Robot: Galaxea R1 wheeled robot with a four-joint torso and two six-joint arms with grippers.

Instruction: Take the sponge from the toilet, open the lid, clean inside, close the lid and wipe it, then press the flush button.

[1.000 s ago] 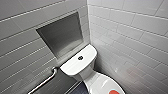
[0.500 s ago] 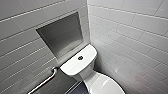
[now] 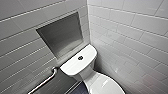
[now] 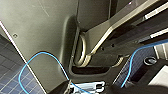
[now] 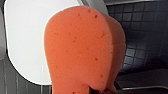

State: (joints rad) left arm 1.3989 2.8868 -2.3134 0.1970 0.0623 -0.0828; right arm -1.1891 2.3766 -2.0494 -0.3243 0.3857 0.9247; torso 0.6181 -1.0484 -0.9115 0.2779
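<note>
Sponge is off the toilet, pinched at its narrowed end by the right gripper, whose jaws are closed onto it, with a glossy white toilet surface behind. Pickup looks done. In the head view the lid, lower right of centre, lies shut; the flush button sits mid-frame. Opening, cleaning, wiping and flushing are left. Tiled wall crowds the right side, grab bar is lower left. Tight room.

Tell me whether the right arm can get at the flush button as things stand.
Probably yes: nothing stands on the tank top around the flush button, and the space above looks open. The sponge the arm holds may meet it first.
</note>
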